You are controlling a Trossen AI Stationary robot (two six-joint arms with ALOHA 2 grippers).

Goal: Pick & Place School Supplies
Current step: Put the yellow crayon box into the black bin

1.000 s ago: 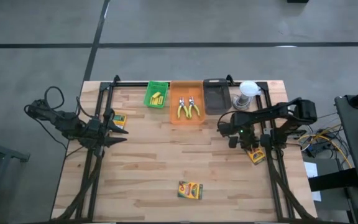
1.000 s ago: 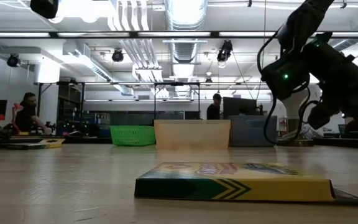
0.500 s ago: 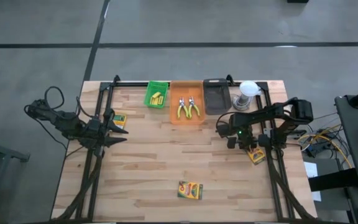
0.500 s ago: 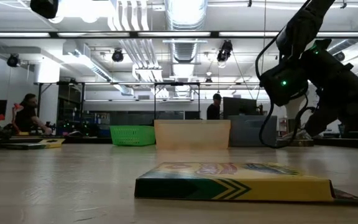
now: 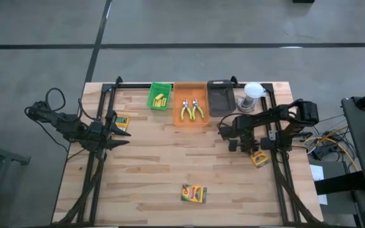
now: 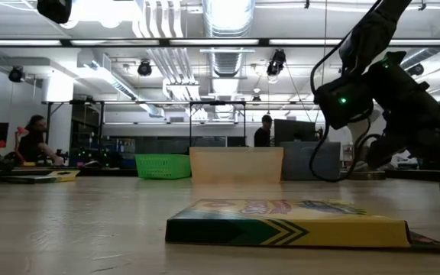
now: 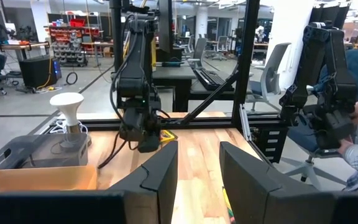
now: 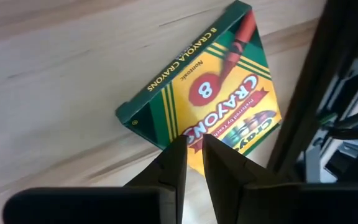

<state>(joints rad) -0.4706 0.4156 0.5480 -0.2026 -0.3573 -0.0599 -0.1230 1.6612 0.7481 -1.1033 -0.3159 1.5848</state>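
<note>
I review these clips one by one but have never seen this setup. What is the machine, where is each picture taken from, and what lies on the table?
Two dark robot arms work at a wooden table. One camera looks down from above, one sits at table height, and one rides on each wrist. At the far edge stand a green tray, an orange tray with two yellow-handled pliers, and a black tray. Three flat yellow-and-green crayon boxes lie loose. The right gripper, fingers nearly together and holding nothing, hangs over one box. The left gripper waits, open, at the left edge.
</note>
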